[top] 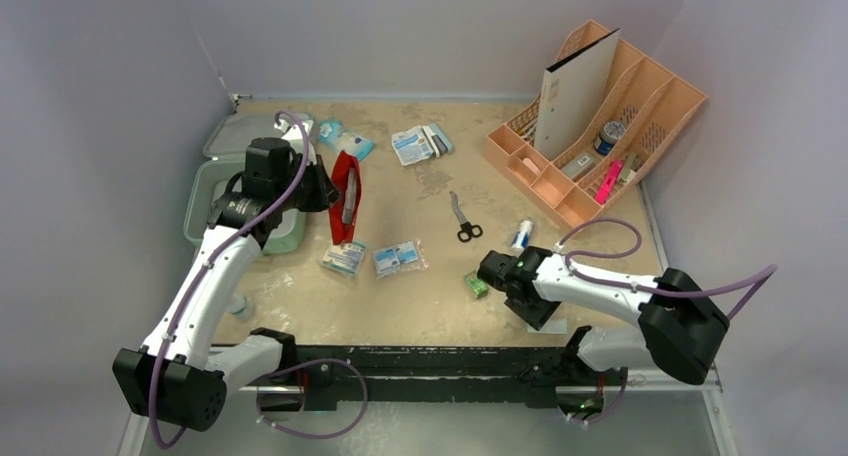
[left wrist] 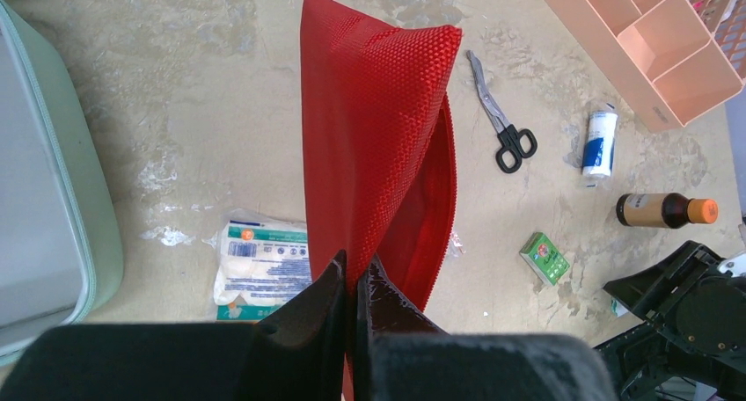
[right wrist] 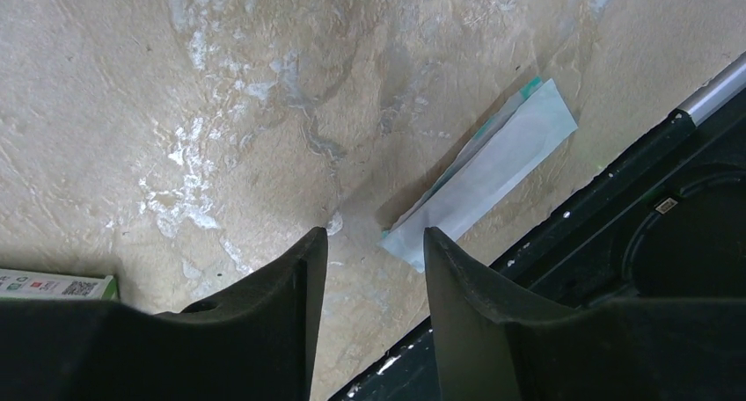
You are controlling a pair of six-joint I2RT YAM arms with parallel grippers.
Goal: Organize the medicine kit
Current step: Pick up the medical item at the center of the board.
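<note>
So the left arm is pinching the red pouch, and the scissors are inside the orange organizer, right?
Not quite. The left jaws do pinch the red pouch, but the scissors are not in the orange organizer; they lie out on the table, apart from it. The top view shows this.
</note>
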